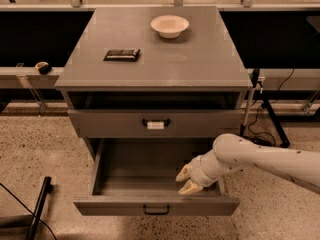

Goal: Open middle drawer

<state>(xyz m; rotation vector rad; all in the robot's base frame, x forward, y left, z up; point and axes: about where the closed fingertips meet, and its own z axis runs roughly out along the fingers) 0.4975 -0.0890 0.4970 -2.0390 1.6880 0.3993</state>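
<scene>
The middle drawer (117, 205) is pulled far out of the grey cabinet. Its deep grey box interior shows bare, and its small black loop handle (156, 210) sits at the centre of the flat front. My gripper (187, 180) hangs over the right part of the drawer's interior, just behind the front panel and right of the handle. Its cream fingers (183, 173) stand apart and hold nothing. The white arm (260, 161) reaches in from the right.
The top drawer (100, 123), whose handle bears a white tag, is shut above. A white bowl (170, 25) and a flat black object (122, 54) lie on the cabinet top. A stand with cables (265, 124) is at the right, a black pole (37, 209) on the floor at left.
</scene>
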